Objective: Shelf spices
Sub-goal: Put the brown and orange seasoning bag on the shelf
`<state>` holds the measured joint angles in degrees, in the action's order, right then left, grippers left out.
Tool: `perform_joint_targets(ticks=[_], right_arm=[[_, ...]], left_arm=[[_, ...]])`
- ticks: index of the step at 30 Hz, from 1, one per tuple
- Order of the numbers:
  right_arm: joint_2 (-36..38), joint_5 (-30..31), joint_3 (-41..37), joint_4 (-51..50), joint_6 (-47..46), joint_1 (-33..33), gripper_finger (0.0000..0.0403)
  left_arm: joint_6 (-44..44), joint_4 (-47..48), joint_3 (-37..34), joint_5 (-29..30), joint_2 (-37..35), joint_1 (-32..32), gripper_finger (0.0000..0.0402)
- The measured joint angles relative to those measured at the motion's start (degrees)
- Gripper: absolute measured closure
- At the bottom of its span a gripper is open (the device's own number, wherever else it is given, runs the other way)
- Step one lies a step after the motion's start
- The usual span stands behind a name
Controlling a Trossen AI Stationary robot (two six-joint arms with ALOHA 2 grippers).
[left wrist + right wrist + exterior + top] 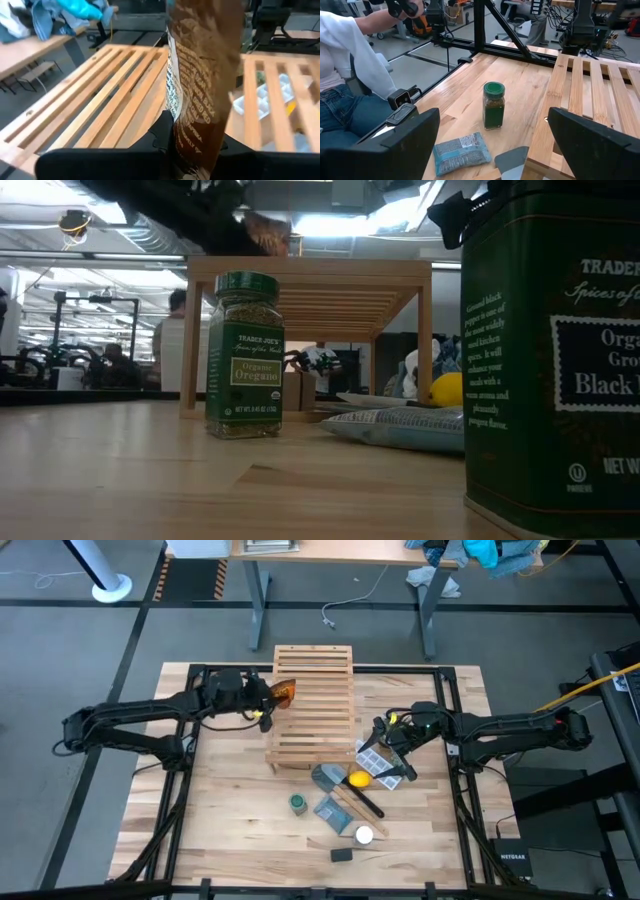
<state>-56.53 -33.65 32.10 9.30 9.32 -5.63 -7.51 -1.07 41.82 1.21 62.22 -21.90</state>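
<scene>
The light-wood slatted shelf (pixel 312 705) stands mid-table on its legs (pixel 310 330). My left gripper (pixel 268 698) is at its left edge, shut on the orange-brown packet (pixel 286 692), which shows above the shelf top in the low view (pixel 266 230). My right gripper (pixel 386 736) hovers open off the shelf's right side and touches nothing. The green-lidded jar (pixel 298 803) stands upright on the table (pixel 494 105). The white-capped bottle (pixel 364 835) and the small black box (pixel 342 854) sit nearer the front edge; the box looms as a dark tin in the low view (pixel 550 360). My left gripper (pixel 192 150) pinches the orange-brown packet by the end nearest the wrist (pixel 196 135), between its two fingers. The fingers come roughly level from the table's left. The packet (pixel 205 70) sticks out past the fingertips over the shelf slats, lifted clear of them.
A yellow round object (pixel 357 780), a grey piece (pixel 325 777), a blue-grey packet (pixel 330 810) and a white tray (pixel 375 762) crowd the table right of and in front of the shelf. A person in a white sleeve (pixel 350 50) sits beyond the table.
</scene>
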Motion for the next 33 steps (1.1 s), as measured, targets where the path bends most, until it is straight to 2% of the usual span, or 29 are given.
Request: perform_joint_targets(ticks=[8, 12, 22, 33], right_arm=[[0.0, 0.0, 0.0, 0.0, 0.0, 0.0, 0.0024], [0.0, 0.0, 0.0, -0.1, 0.0, 0.0, 0.0024], [0.0, 0.0, 0.0, -0.4, 0.0, 0.0, 0.0024], [0.0, 0.0, 0.0, -0.4, 0.0, 0.0, 0.0024]], left_arm=[[0.0, -4.8, 0.0, -6.6, 5.6, -3.7, 0.0367], [0.3, -6.4, 0.0, -6.6, 6.7, -3.8, 0.0367], [5.3, -8.9, 0.0, -5.9, 6.1, -3.7, 0.0312], [7.1, -8.5, 0.1, -3.1, 5.6, -3.7, 0.0300]])
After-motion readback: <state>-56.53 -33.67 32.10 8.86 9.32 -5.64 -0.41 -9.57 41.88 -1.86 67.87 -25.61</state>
